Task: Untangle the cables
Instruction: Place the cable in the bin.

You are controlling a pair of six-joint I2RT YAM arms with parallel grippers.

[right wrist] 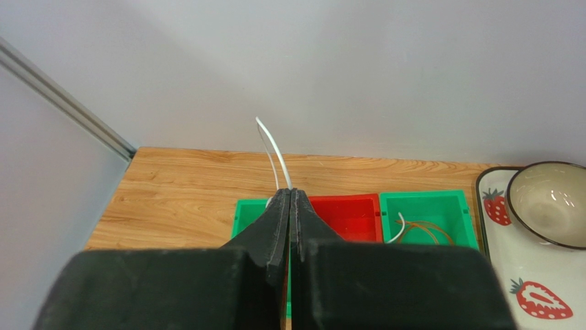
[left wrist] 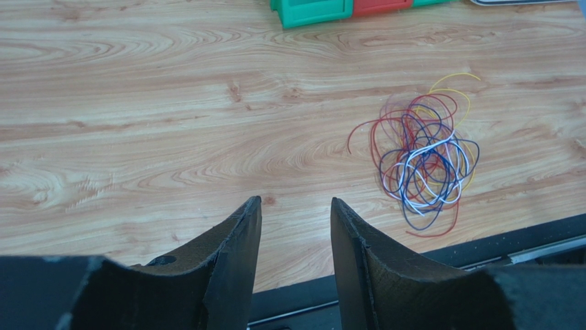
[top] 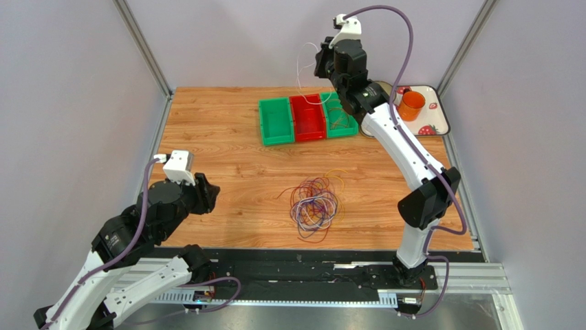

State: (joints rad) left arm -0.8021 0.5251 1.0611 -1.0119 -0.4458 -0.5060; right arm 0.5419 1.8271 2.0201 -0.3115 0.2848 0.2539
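A tangle of cables (top: 316, 205) in red, purple, blue, white and yellow lies on the wooden table near its front edge; it also shows in the left wrist view (left wrist: 425, 162). My right gripper (top: 321, 58) is raised above the bins and is shut on a white cable (right wrist: 271, 146), which hangs down in a loop (top: 300, 69) towards the bins. One white end (right wrist: 397, 229) hangs above the right green bin (right wrist: 426, 197), which holds an orange cable (right wrist: 426, 229). My left gripper (left wrist: 296, 203) is open and empty, well above the table, left of the tangle.
Three bins stand in a row at the back: green (top: 275, 124), red (top: 306, 125), green (top: 342, 125). A strawberry-print tray (top: 435, 117) at the back right holds an orange cup (top: 413, 105) and a bowl (right wrist: 550, 203). Grey walls close in the sides.
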